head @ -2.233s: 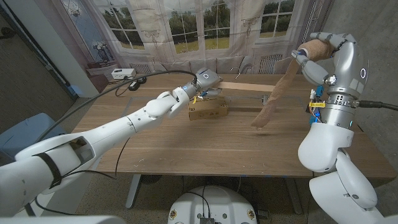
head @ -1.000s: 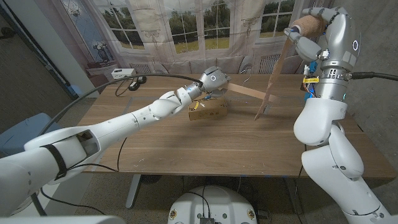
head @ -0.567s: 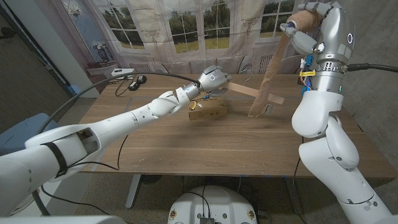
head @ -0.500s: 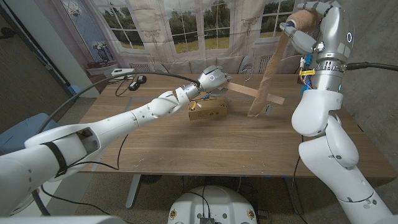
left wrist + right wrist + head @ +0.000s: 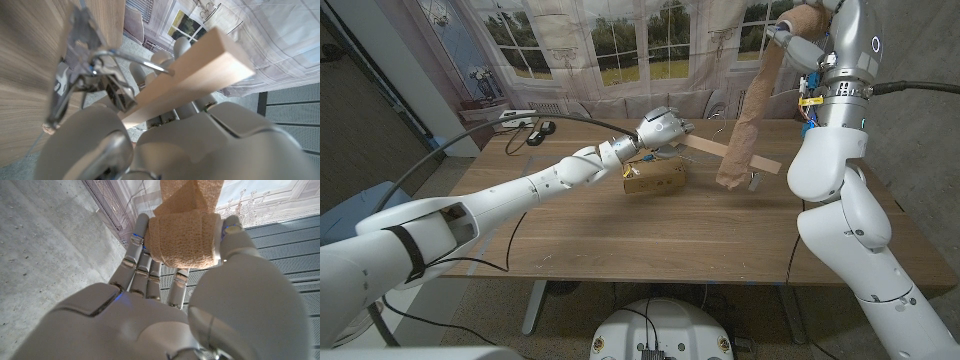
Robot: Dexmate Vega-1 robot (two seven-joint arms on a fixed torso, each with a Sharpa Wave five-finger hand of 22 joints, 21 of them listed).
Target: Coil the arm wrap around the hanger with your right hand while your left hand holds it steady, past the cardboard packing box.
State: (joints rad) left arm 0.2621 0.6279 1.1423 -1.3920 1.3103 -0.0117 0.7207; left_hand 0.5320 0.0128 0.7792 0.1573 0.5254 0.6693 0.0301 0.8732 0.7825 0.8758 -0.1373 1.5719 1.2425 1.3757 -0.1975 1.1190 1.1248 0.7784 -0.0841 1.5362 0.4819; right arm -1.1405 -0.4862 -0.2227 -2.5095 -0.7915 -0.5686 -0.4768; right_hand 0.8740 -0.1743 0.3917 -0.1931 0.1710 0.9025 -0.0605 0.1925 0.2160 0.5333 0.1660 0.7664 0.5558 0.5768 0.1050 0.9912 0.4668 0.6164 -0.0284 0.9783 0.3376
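A: Your left hand [image 5: 660, 128] grips the hanger [image 5: 720, 149] just behind the cardboard packing box [image 5: 655, 177], the wooden bar reaching out to the box's right.

B: Right hand [image 5: 798, 28]?

A: High above that bar's far end, fingers [image 5: 142, 250] closed on the arm wrap [image 5: 748, 112] roll; its loose tail hangs down to the bar.

Arm wrap [image 5: 752, 100]: tan, light brown, uniform, with a fine woven texture on the roll [image 5: 184, 239]. Hanger [image 5: 720, 150]: pale natural wood bar; hook [image 5: 131, 59] silvery metal. Cardboard packing box [image 5: 654, 178]: kraft brown, a dark mark on its face, possibly print. Table [image 5: 620, 240]: mid-brown wood grain. Left hand [image 5: 660, 128] and right hand [image 5: 165, 315]: glossy light grey-white; blue lights on right fingers [image 5: 135, 236].
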